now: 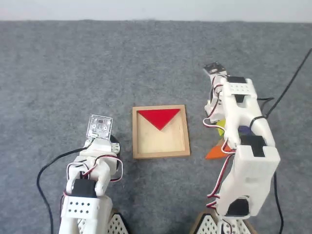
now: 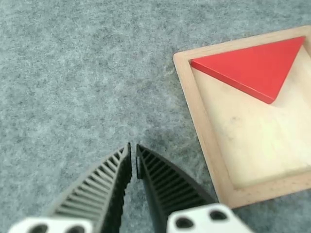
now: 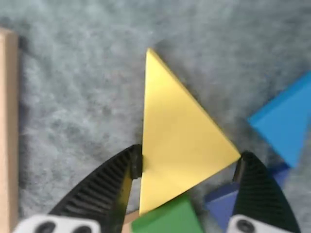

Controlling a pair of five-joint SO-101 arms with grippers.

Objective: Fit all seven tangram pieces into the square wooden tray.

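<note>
At centre frame of the high view, the square wooden tray (image 1: pixel 161 155) lies flat on the table (image 1: pixel 73 63), which has a grey, felt-like nap. The tray is pale wood with a raised rim and a smooth floor. One piece is seated inside: a flat red triangle (image 1: pixel 159 117), its long edge flush against the upper rim and its apex pointing toward the tray's middle.

At lower left, the left gripper (image 2: pixel 132 145) hangs over bare table just beside the tray's left rim. Its black ribbed fingers (image 2: pixel 165 179) are drawn almost together, with only a thin slit between the tips and nothing in it.

Right of the tray, the loose pieces lie clustered beneath the right arm; an orange triangle (image 1: pixel 215 152) shows at the arm's edge. The right gripper (image 3: pixel 188 162) is spread wide across a smooth yellow triangle (image 3: pixel 175 141), one tip against its long straight edge and the other at its opposite corner. A green piece (image 3: pixel 170 216) touches the yellow one. A blue piece (image 3: pixel 286 121) and a darker blue piece (image 3: pixel 221 204) lie close by.
</note>
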